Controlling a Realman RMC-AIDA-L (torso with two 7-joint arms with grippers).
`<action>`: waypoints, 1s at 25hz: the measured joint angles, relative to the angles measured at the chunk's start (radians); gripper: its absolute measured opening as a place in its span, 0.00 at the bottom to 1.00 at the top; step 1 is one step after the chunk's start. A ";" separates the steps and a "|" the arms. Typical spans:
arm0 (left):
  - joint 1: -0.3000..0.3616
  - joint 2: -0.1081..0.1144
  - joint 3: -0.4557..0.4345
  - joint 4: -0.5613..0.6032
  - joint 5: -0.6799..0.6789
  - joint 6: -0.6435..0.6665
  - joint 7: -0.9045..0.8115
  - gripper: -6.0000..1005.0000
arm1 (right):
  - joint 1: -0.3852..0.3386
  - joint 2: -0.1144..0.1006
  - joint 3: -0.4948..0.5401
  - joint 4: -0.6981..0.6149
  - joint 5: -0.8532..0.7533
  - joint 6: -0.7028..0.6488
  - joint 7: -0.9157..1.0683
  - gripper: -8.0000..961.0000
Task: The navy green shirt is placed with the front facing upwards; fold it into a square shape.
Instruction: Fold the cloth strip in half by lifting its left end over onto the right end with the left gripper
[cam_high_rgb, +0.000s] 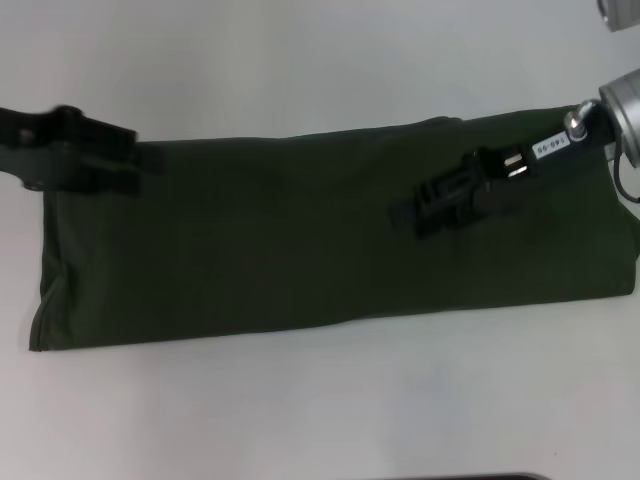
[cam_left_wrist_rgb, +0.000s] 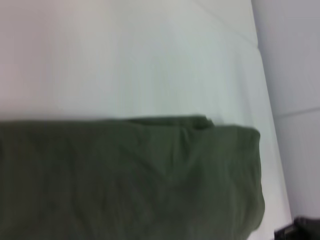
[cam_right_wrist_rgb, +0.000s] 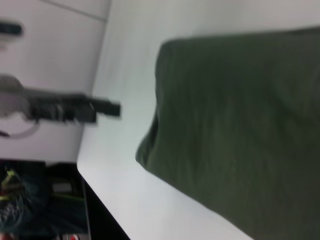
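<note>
The navy green shirt (cam_high_rgb: 300, 240) lies on the white table (cam_high_rgb: 300, 70) as a long, flat band running left to right, with no lettering showing. My left gripper (cam_high_rgb: 125, 150) is at the band's far left corner, well above the cloth. My right gripper (cam_high_rgb: 415, 220) hangs over the right half of the band, pointing toward its middle. The left wrist view shows one end of the shirt (cam_left_wrist_rgb: 125, 180) with a small fold at its corner. The right wrist view shows the other end (cam_right_wrist_rgb: 240, 125) and, farther off, the left gripper (cam_right_wrist_rgb: 107, 107).
Bare white table surrounds the shirt at front and back. The table's edge (cam_right_wrist_rgb: 100, 185) drops to a dark floor with clutter (cam_right_wrist_rgb: 30, 200). A white wall (cam_left_wrist_rgb: 295, 60) rises behind the table.
</note>
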 joint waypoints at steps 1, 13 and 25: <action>0.005 0.006 -0.011 0.000 0.000 0.000 0.000 0.55 | 0.003 0.001 -0.017 0.001 0.000 0.000 0.005 0.65; 0.096 0.034 -0.072 0.041 -0.048 0.006 0.012 0.55 | 0.032 0.115 -0.154 0.045 0.001 0.278 0.007 0.65; 0.101 0.035 -0.071 0.043 -0.077 0.007 0.005 0.55 | 0.050 0.120 -0.206 0.075 0.015 0.383 0.004 0.65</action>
